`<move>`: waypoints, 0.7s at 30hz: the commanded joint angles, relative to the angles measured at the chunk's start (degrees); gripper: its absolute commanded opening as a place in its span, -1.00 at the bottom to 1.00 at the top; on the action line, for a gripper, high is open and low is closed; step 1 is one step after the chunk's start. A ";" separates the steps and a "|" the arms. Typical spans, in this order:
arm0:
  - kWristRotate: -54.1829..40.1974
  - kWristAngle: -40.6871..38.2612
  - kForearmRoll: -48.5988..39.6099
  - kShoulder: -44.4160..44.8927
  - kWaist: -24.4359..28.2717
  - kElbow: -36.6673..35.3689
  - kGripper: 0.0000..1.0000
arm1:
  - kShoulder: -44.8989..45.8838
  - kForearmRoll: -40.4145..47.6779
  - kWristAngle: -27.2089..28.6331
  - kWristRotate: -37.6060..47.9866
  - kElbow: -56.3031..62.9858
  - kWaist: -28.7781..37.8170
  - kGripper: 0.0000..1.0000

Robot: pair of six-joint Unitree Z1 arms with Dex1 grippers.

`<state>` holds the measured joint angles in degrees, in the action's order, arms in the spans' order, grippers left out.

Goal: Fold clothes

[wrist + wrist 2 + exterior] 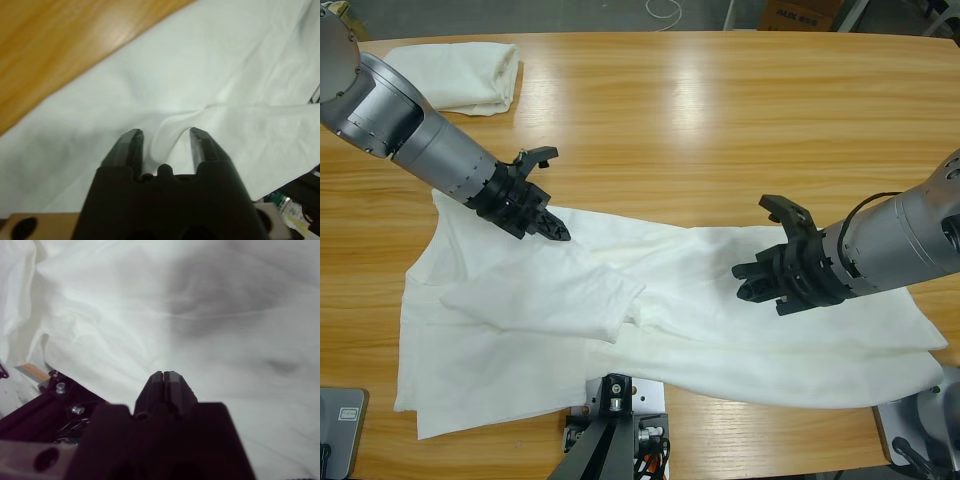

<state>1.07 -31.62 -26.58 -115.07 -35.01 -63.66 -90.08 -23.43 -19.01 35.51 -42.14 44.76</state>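
A white T-shirt (720, 300) lies spread and rumpled across the front of the table, with a sleeve (555, 300) folded over its left half. My left gripper (556, 228) reaches in from the upper left and rests on the shirt's upper edge. In the left wrist view this gripper (165, 142) is open, and a raised ridge of the white cloth (172, 127) runs up between its jaws. My right gripper (748, 284) comes in from the right over the shirt's middle. The right wrist view shows it (164, 377) shut, nothing in it, with the shirt (200, 315) below.
A second white T-shirt (460, 75) lies folded at the table's far left corner. Bare wooden table (720, 120) stretches behind the spread shirt. The shirt's front hem hangs near the table's front edge (770, 425).
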 commanded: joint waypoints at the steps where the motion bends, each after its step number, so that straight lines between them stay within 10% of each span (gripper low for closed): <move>1: -1.16 4.57 0.47 1.50 -1.55 3.79 -1.00 | -1.46 0.57 -1.02 0.70 1.54 0.76 -1.00; 21: 2.44 13.17 -0.81 11.35 5.04 9.52 -1.00 | -2.91 1.63 -1.66 0.87 1.62 1.91 -1.00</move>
<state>3.38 -19.30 -28.87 -101.40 -31.36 -58.39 -90.93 -22.55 -19.57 35.64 -42.10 46.16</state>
